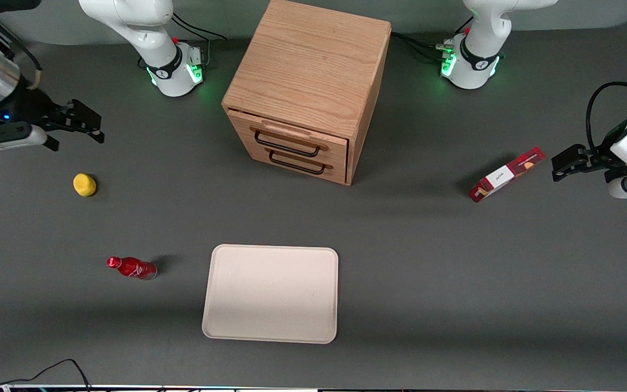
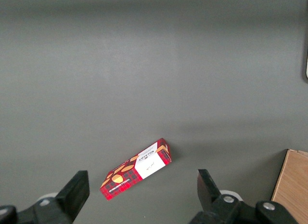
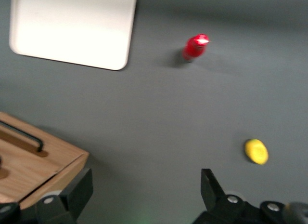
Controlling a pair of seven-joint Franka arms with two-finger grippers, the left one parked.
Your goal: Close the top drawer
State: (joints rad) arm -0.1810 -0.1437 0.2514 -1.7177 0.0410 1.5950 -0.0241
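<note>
Two drawers show on the cabinet (image 1: 313, 76) at the upper middle of the front view, and the top drawer (image 1: 290, 142) sits only slightly out, a thin dark gap along its upper edge, its black handle (image 1: 287, 146) just above the lower drawer (image 1: 297, 164). The gripper (image 1: 86, 124) hangs at the upper left edge of that frame, well apart from the cabinet, above the grey table (image 1: 455, 283) at the working arm's end; its fingers (image 3: 214, 188) stand wide apart with nothing between them. A lemon (image 1: 84, 184) lies on the table just nearer the camera than the gripper, at the left of the frame. A red bottle (image 1: 131, 268) lies nearer still, at the lower left, beside the pale tray (image 1: 271, 294) that fills the lower middle. A red box (image 1: 505, 175) lies toward the parked arm's end, at the right of the frame. The right wrist view takes in the lemon (image 3: 256, 151), the bottle (image 3: 195, 46), a corner of the tray (image 3: 72, 29) and a corner of the cabinet (image 3: 36, 164) with a black handle on it
</note>
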